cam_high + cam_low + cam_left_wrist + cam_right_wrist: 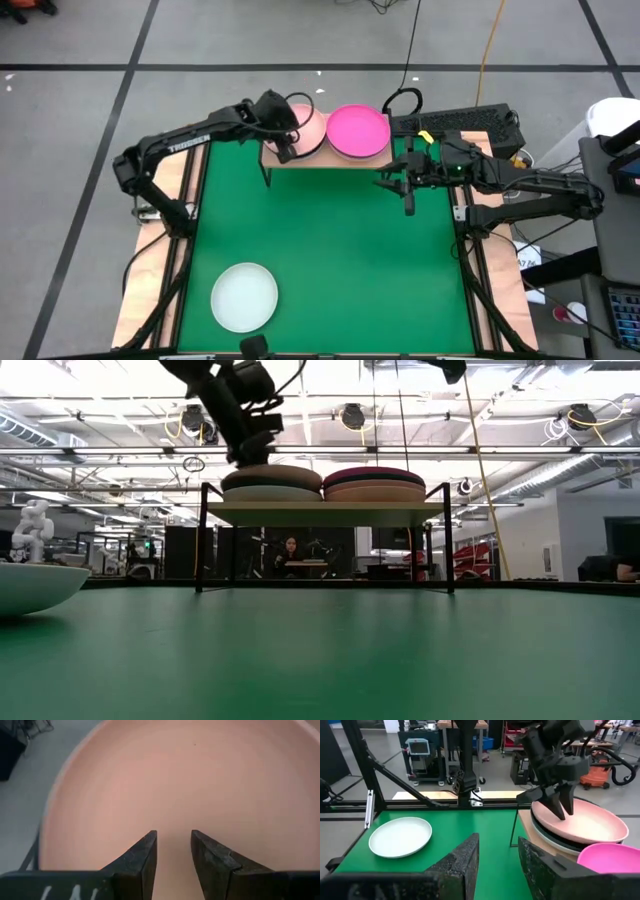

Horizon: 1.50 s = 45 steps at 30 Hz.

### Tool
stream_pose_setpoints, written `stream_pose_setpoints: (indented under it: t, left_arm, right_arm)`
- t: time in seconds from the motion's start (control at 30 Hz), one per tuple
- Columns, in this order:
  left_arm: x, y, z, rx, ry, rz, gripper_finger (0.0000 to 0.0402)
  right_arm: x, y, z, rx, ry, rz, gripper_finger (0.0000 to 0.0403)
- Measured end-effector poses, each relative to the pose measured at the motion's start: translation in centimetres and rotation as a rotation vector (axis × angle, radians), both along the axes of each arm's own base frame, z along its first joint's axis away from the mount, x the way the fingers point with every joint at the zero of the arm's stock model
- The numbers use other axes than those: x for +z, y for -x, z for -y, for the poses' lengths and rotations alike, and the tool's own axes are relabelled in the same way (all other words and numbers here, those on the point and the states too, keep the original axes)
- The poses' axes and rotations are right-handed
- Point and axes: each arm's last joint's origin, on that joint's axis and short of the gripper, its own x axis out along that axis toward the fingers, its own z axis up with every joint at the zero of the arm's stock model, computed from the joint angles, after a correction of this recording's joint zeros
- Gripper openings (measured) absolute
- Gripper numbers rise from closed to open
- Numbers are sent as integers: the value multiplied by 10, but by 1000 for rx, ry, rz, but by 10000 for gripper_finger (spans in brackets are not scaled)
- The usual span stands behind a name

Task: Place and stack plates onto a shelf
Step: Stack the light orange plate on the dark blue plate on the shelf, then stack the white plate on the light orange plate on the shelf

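The wooden shelf (300, 161) (330, 513) stands at the mat's far edge and carries two stacks of plates. A salmon pink plate (310, 125) (200, 780) (590, 825) tops the left stack, and a magenta plate (358, 131) (610, 857) tops the right one. My left gripper (287, 150) (173, 835) (564, 811) points down over the salmon plate's near-left part, open by a narrow gap with nothing between its fingers. My right gripper (392, 184) (498, 845) hangs open just right of the shelf. A white plate (244, 296) (400, 836) lies on the mat near the near-left corner. My left gripper comes from above, pointing down, with its fingertips (560, 811) right at the inner surface of the salmon plate on the left stack. I cannot tell whether they touch it. The plate lies flat on its stack.
The green mat (330, 250) lies open between the shelf and the white plate. A black keyboard (465, 122) and cables sit behind the shelf on the right. The shelf's thin black legs (200, 540) stand at its corners. A person (290, 552) sits far off in the room.
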Motion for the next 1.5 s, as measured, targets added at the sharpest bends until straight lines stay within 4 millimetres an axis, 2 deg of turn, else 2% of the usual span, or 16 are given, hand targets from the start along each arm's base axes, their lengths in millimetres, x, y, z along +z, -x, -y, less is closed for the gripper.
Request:
stream_pose_setpoints:
  t: [0.33,0.43,0.47,0.57,0.7,0.77,0.83,0.97,1.17,1.33,1.5]
  left_arm:
    - [-4,8,1,5,29,-87,127]
    - [3,11,2,5,14,-83,127]
    - [11,12,4,2,1,-65,127]
    - [52,20,13,-9,-71,45,127]
    - [103,41,39,-20,-122,181,127]
    - [119,52,58,-37,-92,243,127]
    - [124,65,81,-79,-21,241,127]
    - [101,79,128,-121,176,77,127]
    - [37,88,214,-197,313,-94,127]
    - [-9,96,296,-313,366,-70,127]
    - [-36,104,367,-408,326,15,127]
  right_arm:
    - [3,0,0,5,35,25,121]
    - [5,-1,0,7,48,46,121]
    - [5,-1,0,7,53,53,121]
    - [6,-1,0,9,69,62,121]
    - [6,-1,0,10,71,56,121]
    - [5,-1,0,12,69,45,121]
    - [3,-1,0,13,67,32,121]
    - [2,0,0,15,64,15,121]
    - [2,0,0,13,50,13,121]
    - [1,0,0,11,41,12,121]
    - [1,0,0,9,38,13,121]
